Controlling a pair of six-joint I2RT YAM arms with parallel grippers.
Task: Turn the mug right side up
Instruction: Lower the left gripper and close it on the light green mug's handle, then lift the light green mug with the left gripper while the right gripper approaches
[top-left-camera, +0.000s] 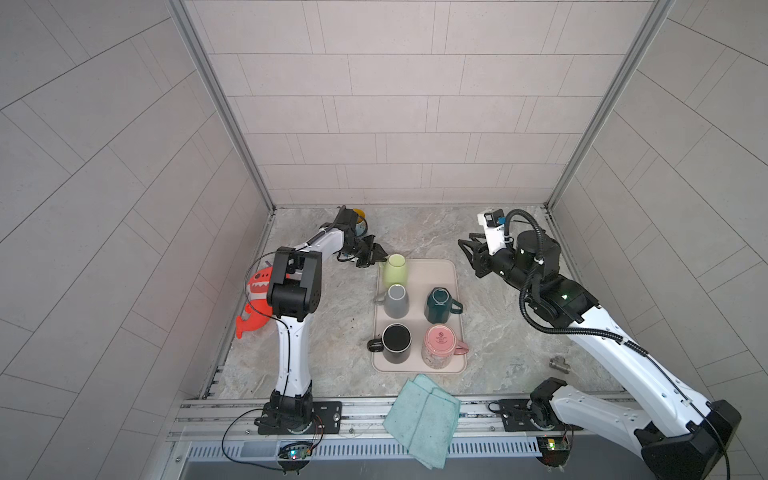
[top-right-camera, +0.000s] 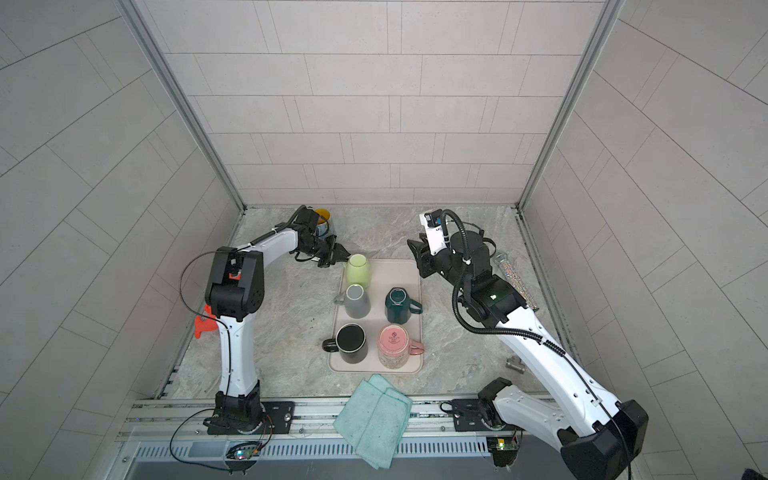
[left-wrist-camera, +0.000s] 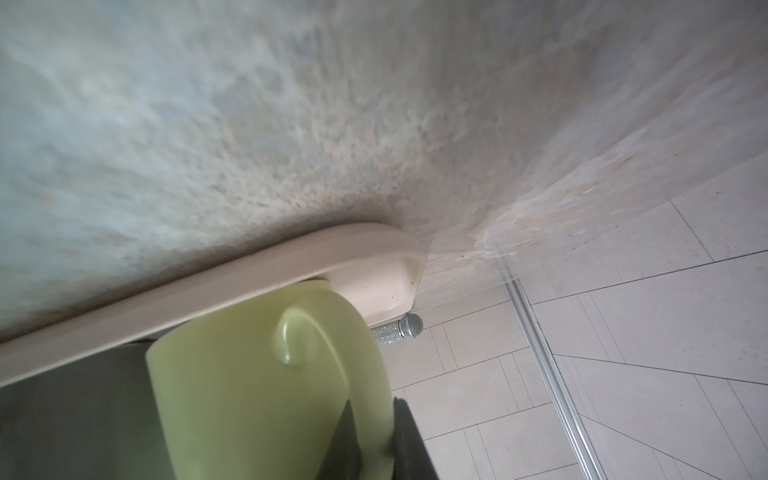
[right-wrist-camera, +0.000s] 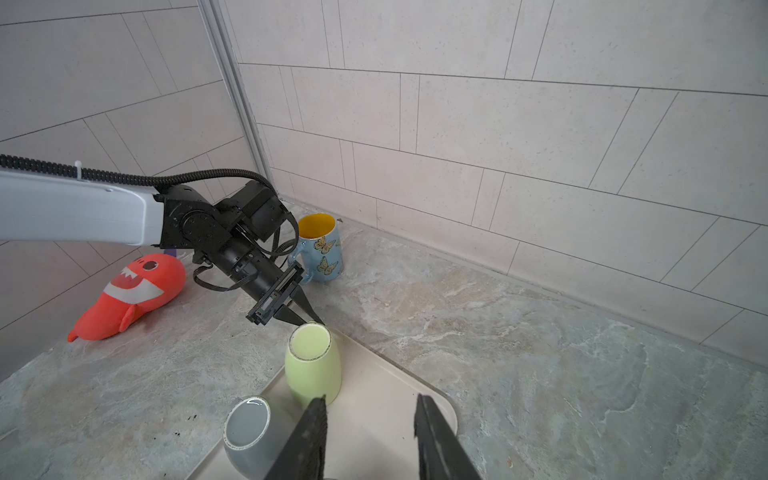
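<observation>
The light green mug (top-left-camera: 395, 270) (top-right-camera: 357, 272) stands upside down in the far left corner of the beige tray (top-left-camera: 449, 270), base up in the right wrist view (right-wrist-camera: 311, 365). My left gripper (top-left-camera: 380, 258) (top-right-camera: 345, 257) (right-wrist-camera: 309, 320) reaches it from the left. In the left wrist view it (left-wrist-camera: 376, 415) is shut on the mug's handle (left-wrist-camera: 370, 374), one dark finger on each side. My right gripper (top-left-camera: 465, 245) (right-wrist-camera: 372, 399) hovers open over the tray's far right end, holding nothing.
The tray also carries an upturned grey mug (top-left-camera: 396, 300), a dark green mug (top-left-camera: 438, 305), a black mug (top-left-camera: 397, 343) and a pink mug (top-left-camera: 440, 347). A butterfly mug (right-wrist-camera: 320, 245) and red plush (top-left-camera: 257, 299) sit left. A teal cloth (top-left-camera: 422, 419) lies in front.
</observation>
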